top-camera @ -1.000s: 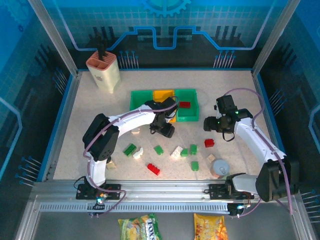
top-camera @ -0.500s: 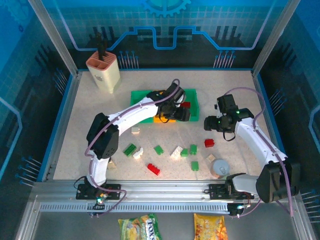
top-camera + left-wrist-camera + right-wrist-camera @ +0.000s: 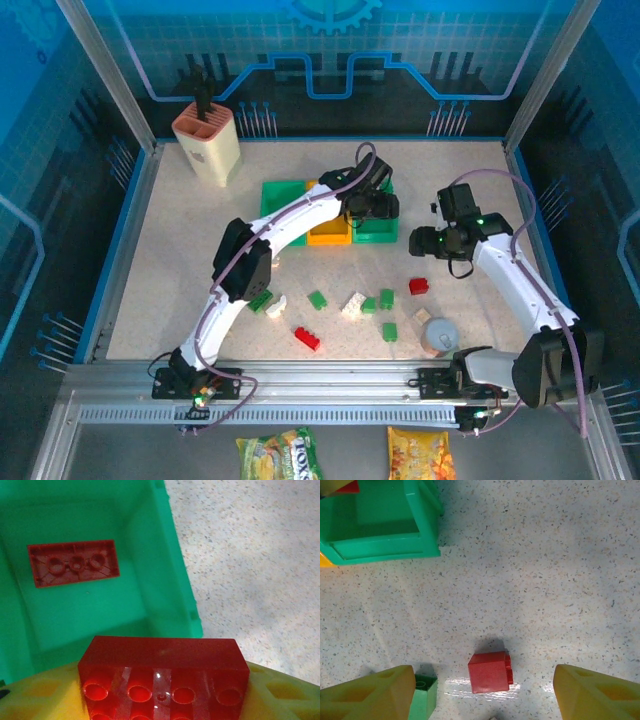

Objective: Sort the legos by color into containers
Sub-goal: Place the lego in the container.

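Now, my left pincer (image 3: 162, 692) is clamped on a red brick (image 3: 162, 660) and hangs over the green bin (image 3: 167, 570), where another red brick (image 3: 73, 562) lies at eleven o'clock. Drop step, I judge: just let go. My right pincer (image 3: 484, 695) gapes wide, empty, with a loose red brick (image 3: 490, 671) below it.

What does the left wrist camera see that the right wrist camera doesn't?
Left wrist camera: the left claw pinching a big red brick above the green bin, where an upside-down red brick lies. Right wrist camera: the open right claw over a small red brick and a green brick on the table. Both: that green bin and the speckled table. A red speck in the right view's top corner is too small to name.
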You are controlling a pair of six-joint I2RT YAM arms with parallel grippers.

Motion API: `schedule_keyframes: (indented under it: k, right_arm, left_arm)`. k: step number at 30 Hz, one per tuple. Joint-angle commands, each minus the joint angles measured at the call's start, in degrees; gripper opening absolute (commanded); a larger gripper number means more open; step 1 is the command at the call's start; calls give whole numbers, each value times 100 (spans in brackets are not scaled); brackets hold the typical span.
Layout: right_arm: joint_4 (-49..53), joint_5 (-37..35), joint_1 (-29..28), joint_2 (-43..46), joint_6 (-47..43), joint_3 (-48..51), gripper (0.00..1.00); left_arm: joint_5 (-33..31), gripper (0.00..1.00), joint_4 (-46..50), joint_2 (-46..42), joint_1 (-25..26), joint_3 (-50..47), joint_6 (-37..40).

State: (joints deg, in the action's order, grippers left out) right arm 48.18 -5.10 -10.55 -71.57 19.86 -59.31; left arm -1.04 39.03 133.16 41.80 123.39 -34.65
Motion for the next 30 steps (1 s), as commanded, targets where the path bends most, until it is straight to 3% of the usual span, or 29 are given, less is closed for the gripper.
schedule_keyframes:
  k: [1,9,21,26,30]
  right_arm:
    - [209,-35,178,140,-95,-162,74]
    - [174,28,362,256,-188,-59,74]
    - [104,136,443,326,-226,-16,75]
    - [42,213,447,311,-184,-10,75]
    - [16,288,448,328,-144,-25,74]
  left_arm:
    - [-402,53,312,199,-23,278,-164]
    - [-470,57,296,380,-45,316,-276]
    - [-397,75,294,243,-31,267,-340]
    - [-388,77,319,134,-29,212,-351]
    - [-377,73,290,-8,-25,143,-361]
